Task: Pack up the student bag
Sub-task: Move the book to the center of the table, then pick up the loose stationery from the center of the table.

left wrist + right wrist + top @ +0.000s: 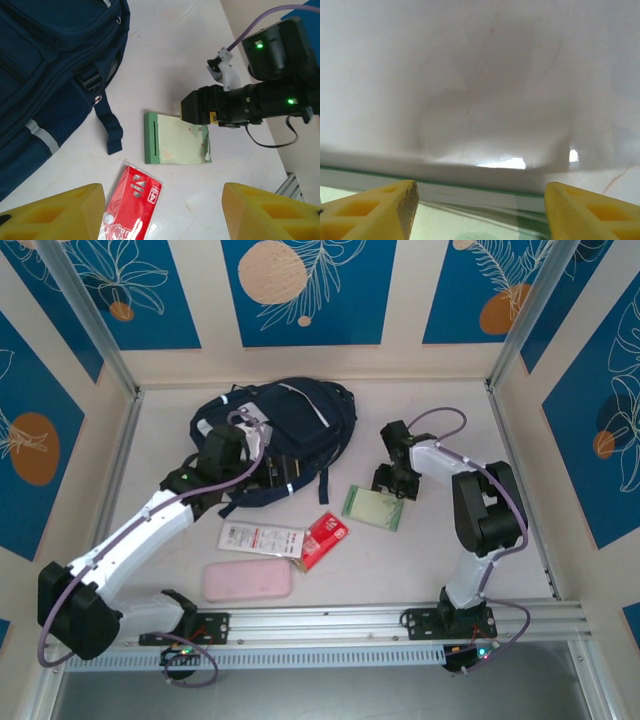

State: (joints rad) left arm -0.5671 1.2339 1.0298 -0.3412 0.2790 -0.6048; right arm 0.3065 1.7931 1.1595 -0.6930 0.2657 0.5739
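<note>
Overhead, pink case [247, 580]; below right gripper [480, 200], green notebook [470, 222] edge.

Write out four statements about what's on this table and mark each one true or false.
1. The red packet is inside the backpack. False: it lies on the table, beside a white packet.
2. The right gripper is open above an edge of the green packet. True.
3. The left gripper holds the pink case. False: it is open and empty, and the case lies on the table near the arms' bases.
4. Of the things on the table, the backpack lies farthest from the arms' bases. True.
</note>
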